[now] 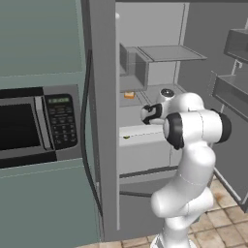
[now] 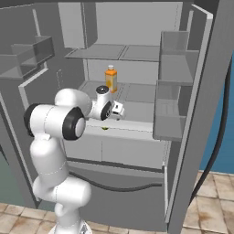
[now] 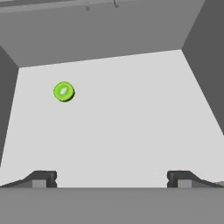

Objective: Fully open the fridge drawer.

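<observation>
The fridge drawer (image 1: 141,156) (image 2: 122,151) is a wide pale grey box with a white top rim, standing partly pulled out of the fridge below the lowest shelf. My gripper (image 3: 111,179) hangs over its open top and looks down at the drawer's pale floor (image 3: 127,127). Its fingertips (image 3: 43,178) stand far apart with nothing between them, so it is open. The hand (image 1: 152,113) (image 2: 117,109) sits just above the drawer's rim, near its front. A green kiwi slice (image 3: 64,92) (image 2: 105,128) lies inside the drawer.
An orange bottle (image 2: 111,78) (image 1: 129,95) stands on the shelf above the drawer. Grey door bins (image 2: 171,109) (image 1: 233,92) hang on the open doors at either side. A microwave (image 1: 34,123) is set into the cabinets to the left. A black handle runs along the fridge door.
</observation>
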Motion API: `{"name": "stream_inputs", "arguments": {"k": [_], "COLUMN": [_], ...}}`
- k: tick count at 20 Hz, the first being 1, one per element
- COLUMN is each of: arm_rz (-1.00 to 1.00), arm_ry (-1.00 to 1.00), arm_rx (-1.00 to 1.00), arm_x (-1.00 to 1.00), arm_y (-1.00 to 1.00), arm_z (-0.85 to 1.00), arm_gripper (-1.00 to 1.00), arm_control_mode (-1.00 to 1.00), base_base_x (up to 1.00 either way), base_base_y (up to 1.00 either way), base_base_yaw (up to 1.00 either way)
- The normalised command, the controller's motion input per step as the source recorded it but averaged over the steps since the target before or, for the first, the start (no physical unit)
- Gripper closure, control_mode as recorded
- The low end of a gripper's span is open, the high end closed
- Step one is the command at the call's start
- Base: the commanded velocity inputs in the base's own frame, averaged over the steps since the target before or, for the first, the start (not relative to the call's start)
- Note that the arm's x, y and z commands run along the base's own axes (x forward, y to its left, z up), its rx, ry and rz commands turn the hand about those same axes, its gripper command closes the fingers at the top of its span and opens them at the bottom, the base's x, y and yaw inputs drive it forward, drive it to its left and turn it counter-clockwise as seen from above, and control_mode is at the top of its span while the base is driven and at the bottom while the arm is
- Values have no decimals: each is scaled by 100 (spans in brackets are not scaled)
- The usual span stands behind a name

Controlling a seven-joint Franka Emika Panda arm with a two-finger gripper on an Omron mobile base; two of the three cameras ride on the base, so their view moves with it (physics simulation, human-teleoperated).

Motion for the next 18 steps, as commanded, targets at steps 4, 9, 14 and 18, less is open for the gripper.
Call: {"name": "stream_inputs", "arguments": {"k": [4, 9, 14, 18], "arm_rz": [0, 0, 0, 0], "arm_ry": [0, 2, 6, 10], "arm_rx": [0, 0, 0, 0], "arm_x": [26, 15, -4, -54], "arm_y": [0, 0, 0, -15], "arm_z": [-24, -35, -37, -41], "arm_gripper": [-100, -100, -100, -100], "arm_control_mode": [-100, -100, -100, -100], "base_base_x": [0, 0, 0, 0], "base_base_y": [0, 0, 0, 0], "base_base_yaw": [0, 0, 0, 0]}}
